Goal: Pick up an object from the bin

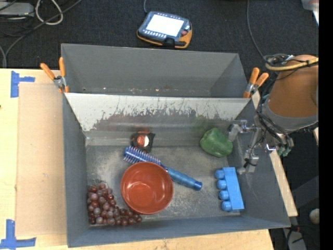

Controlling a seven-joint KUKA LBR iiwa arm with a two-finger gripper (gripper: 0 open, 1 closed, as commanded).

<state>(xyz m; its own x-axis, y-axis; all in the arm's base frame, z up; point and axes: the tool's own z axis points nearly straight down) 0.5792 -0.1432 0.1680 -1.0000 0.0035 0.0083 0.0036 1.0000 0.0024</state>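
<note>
Jaws by the right wall of the bin (156, 82), among cables, open or closed cannot tell | nearest: crumpled green lump (216, 142) just beside, studded blue plastic brick (230, 188) near | blue bristle brush (184, 178) partly hidden by glossy red bowl (147, 187) | orange-black item (141, 139) indistinct | dark red grapes (106, 207) heaped in the near left corner

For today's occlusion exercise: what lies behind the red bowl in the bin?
A blue brush lies behind the red bowl: bristle head at its far rim, handle pointing right. The bowl's rim hides part of the brush's neck.
</note>
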